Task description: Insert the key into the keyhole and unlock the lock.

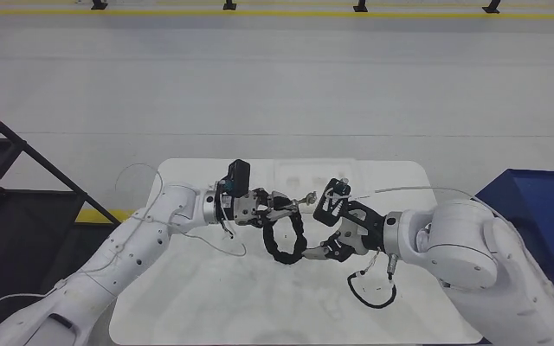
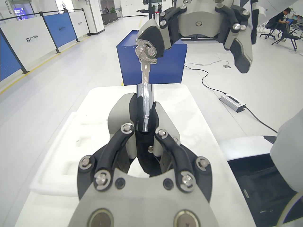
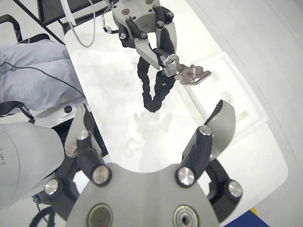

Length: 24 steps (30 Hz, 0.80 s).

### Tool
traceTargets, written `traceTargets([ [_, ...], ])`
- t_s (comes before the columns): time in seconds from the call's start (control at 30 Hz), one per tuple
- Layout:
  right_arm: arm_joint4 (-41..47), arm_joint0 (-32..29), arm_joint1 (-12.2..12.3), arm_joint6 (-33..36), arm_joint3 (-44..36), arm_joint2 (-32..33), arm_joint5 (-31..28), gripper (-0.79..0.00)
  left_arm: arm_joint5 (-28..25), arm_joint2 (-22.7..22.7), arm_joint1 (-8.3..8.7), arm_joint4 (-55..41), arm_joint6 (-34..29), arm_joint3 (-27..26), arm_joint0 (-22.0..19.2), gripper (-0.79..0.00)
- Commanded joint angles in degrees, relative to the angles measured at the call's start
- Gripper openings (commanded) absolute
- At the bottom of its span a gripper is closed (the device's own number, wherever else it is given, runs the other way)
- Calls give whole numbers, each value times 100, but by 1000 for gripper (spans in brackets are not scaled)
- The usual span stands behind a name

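My left gripper is shut on the chrome cylinder of the lock, held above the white table. The lock's black cable loop hangs below it. A silver key is in the keyhole, its flat head sticking out toward my right gripper. That gripper is open, fingers wide apart and holding nothing. The key head lies just beyond its fingertips, close to one black pad. From above, the left gripper and right gripper face each other over the table's middle.
A white foam tray with shallow recesses lies on the table's far side under the key. A loose black cable hangs by the right wrist. A blue box stands off the table's right side.
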Motion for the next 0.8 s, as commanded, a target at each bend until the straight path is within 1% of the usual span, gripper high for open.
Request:
traceTargets([
  [0.0, -25, -25, 0, -73, 5, 0, -6, 0, 0, 36, 62, -316, -299, -54, -18, -785],
  [0.07, -226, -72, 10, -150, -11, -7, -113, 0, 0, 88, 110, -559, -554, -111, -39, -785],
  [0.17, -511, -47, 21, -236, -64, -98, -589, 0, 0, 190, 150, -846, -861, -184, -78, -785],
  [0.23, -724, -17, 18, -350, -100, -193, -856, 0, 0, 256, 162, -994, -1011, -214, -115, -785],
  [0.33, -974, 16, 7, -493, -119, -335, -1052, 0, 0, 329, 169, -1138, -1151, -232, -172, -785],
  [0.5, -1131, 103, -25, -543, -123, -618, -1165, 0, 0, 400, 175, -1259, -1242, -237, -241, -785],
  [0.77, -1116, 277, -81, -479, -161, -946, -1040, 0, 0, 440, 188, -1227, -1215, -237, -291, -785],
])
